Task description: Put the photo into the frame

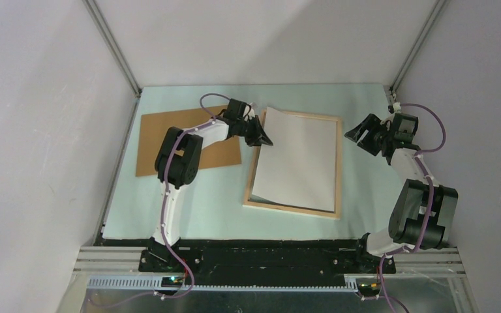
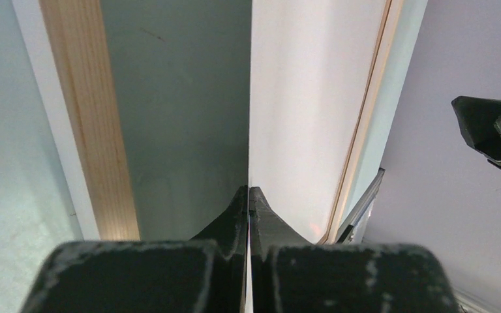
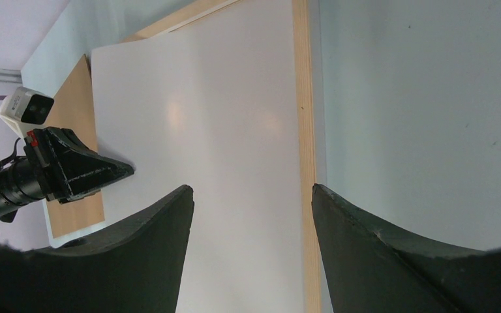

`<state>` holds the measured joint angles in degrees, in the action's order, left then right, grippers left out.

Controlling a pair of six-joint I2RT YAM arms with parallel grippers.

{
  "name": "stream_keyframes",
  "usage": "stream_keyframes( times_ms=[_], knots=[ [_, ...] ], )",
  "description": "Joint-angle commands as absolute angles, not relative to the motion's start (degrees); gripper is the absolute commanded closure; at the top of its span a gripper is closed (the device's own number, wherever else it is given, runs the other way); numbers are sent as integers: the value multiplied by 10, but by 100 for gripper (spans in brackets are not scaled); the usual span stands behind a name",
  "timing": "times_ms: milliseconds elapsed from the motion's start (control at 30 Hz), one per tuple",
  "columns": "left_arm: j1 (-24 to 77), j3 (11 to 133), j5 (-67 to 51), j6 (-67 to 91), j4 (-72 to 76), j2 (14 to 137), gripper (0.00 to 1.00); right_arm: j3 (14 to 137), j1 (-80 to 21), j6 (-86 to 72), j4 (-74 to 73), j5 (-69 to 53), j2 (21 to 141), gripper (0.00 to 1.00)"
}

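My left gripper (image 1: 265,137) has its fingers pressed together on the left long edge of the photo (image 1: 300,160), towards the far end of that edge. In the left wrist view the sheet runs edge-on straight out from between the closed tips. The photo shows only a blank white side (I can't see the printed side from any view). It lies over the frame (image 1: 293,212) with its long axis running near to far, the same way as the frame's long rails.

From the pinch, the sheet spreads to the right. Its right edge sits down low against the inside of the frame's right rail (image 3: 303,130), while the held left edge seems lifted, with a shadow under it. That tilt is what I judge the next move turns on: the left edge has to come down inside the left rail (image 2: 91,117) rather than on top of it. From above I can't tell whether the edge clears that rail.

My right gripper (image 1: 360,138) hovers to the right of the frame, fingers wide apart and holding nothing. The left arm is plainly the nearer one. The brown backing board (image 1: 163,140) lies flat on the table (image 1: 202,202), left of the frame.
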<state>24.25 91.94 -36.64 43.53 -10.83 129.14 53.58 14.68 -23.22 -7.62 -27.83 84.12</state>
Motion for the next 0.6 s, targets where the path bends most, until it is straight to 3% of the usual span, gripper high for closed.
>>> stream_keyframes(
  times_ms=[0, 367, 567],
  knots=[
    [241, 961, -372, 424, -106, 1300, 100, 534, 143, -219, -59, -277, 847, 29],
    [243, 970, -365, 410, -126, 1306, 100, 534, 143, -219, -59, -278, 851, 29],
    [246, 972, -365, 408, -129, 1305, 95, 534, 143, -218, -60, -278, 850, 29]
  ],
)
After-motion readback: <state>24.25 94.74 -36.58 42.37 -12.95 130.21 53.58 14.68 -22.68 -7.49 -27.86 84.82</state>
